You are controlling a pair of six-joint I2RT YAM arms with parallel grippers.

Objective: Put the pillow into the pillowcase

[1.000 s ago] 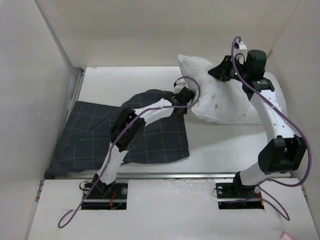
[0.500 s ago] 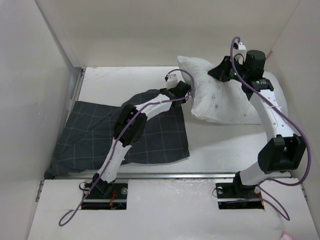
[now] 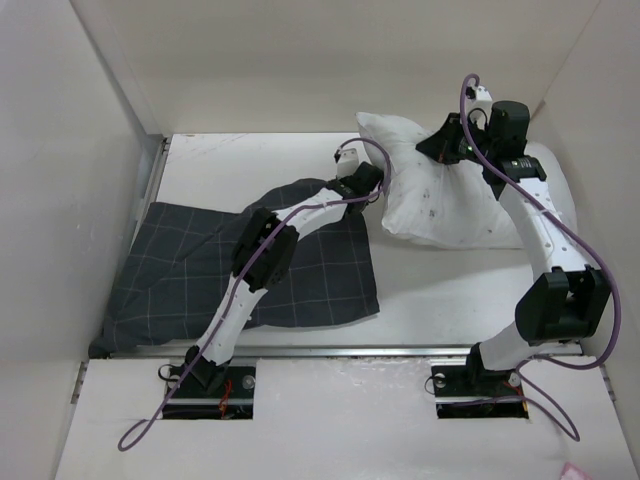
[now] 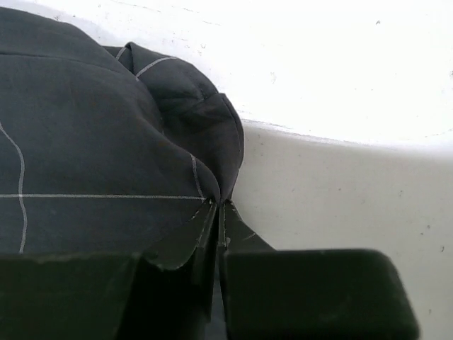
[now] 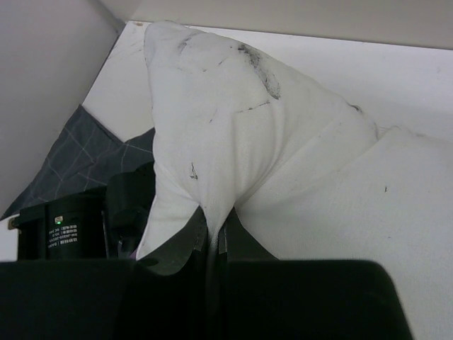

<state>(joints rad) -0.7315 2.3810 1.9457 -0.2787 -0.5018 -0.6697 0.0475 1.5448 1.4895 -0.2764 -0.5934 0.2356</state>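
The white pillow (image 3: 450, 200) lies at the back right of the table, its left corner lifted. My right gripper (image 3: 445, 148) is shut on a pinch of the pillow (image 5: 233, 127) near its top edge. The dark grid-check pillowcase (image 3: 200, 265) lies spread at the left. My left gripper (image 3: 368, 192) is shut on the pillowcase (image 4: 106, 156) at its far right edge, holding a fold of fabric just beside the pillow's left corner. The pillowcase also shows in the right wrist view (image 5: 78, 163). No tag is visible.
White enclosure walls (image 3: 90, 170) rise on the left, back and right. A metal rail (image 3: 330, 350) runs along the table's near edge. Purple cables (image 3: 575, 250) loop off both arms.
My left gripper has moved back, away from the pillow's side toward its left corner, gripping the pillowcase edge. The right gripper and pillow have barely shifted.
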